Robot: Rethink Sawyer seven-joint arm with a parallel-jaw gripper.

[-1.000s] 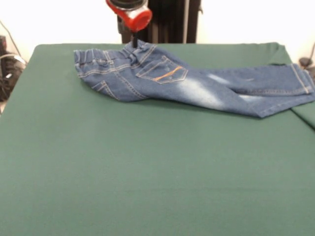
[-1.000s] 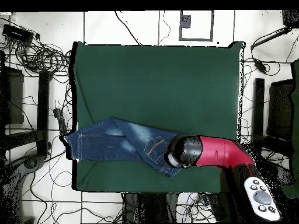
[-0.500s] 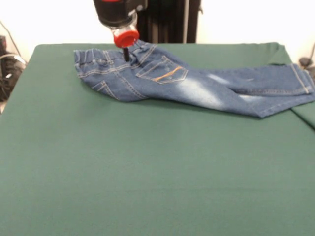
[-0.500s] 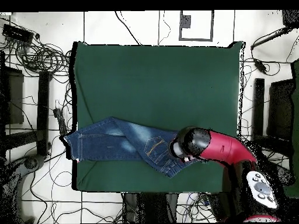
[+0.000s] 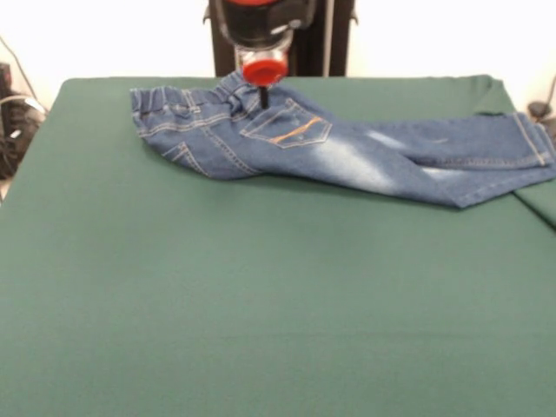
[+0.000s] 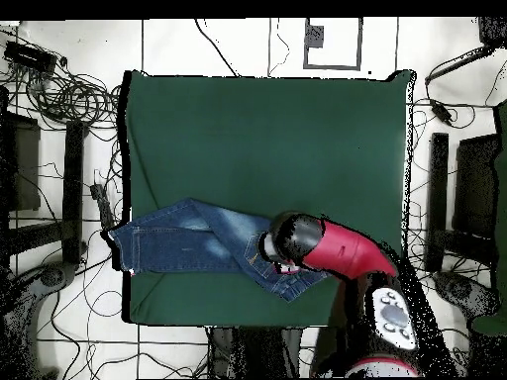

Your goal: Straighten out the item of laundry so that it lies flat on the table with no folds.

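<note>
The item of laundry, a small pair of blue jeans (image 5: 347, 152), lies along the far side of the table (image 5: 261, 304). Its waist is at the left and its legs run right, one lying partly over the other, with the cuffs at the table's right edge. My gripper (image 5: 263, 98) hangs below a red ring, its tips together. It is at the jeans' seat, just above the back pocket with tan stitching. In the overhead view the arm's head (image 6: 295, 240) covers the gripper, but most of the jeans' waist shows. The jeans' legs (image 6: 188, 242) reach the table's (image 6: 267, 139) left edge.
The robot's dark pedestal (image 5: 287, 39) stands behind the table's far edge. A fold of green cloth (image 5: 539, 201) lies lower at the right corner. Cables (image 6: 59, 94) and dark stands (image 6: 74, 188) ring the table on the floor.
The gripper went left along the waistband, then back right to above the back pocket. The jeans have not moved.
</note>
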